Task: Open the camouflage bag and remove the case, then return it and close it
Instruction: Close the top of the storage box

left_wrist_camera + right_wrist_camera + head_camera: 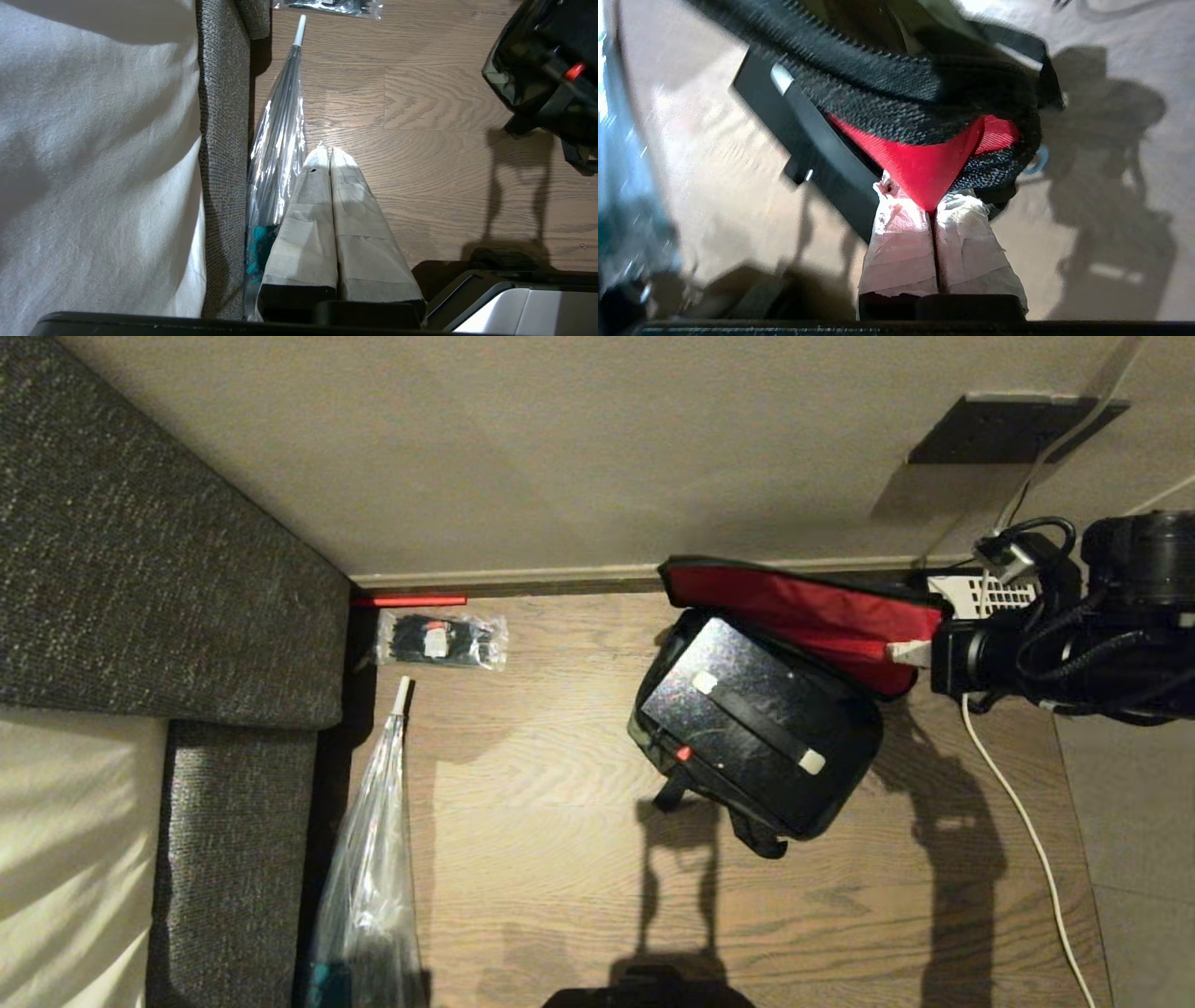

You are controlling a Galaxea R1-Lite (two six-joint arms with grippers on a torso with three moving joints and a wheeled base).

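Nearest the robot, the left gripper (pixel 329 151) hangs parked low at about 7 o'clock of the scene, its taped fingers (pixel 308 205) pressed flat together with nothing between them, above the wooden floor (pixel 560 859) and beside a folded clear umbrella (pixel 373 859) that lies along the grey sofa (pixel 168 616). Toward the centre, at about 1 o'clock, the camouflage bag (pixel 653 719) sits on the floor with its lid (pixel 803 607) thrown back toward the wall, red lining exposed. The case (pixel 738 709) sits tilted in the open bag, strap handle and small red latch facing up. At 3 o'clock, the right gripper (pixel 910 653) meets the lid's right-hand edge; in the right wrist view its taped fingers (pixel 901 252) are clamped together on the lid's red fabric (pixel 924 168), with the case just beyond the fingertips and not touched. Farthest off, at 11 o'clock, a clear packet of black cable ties (pixel 441 640) lies against the skirting board.
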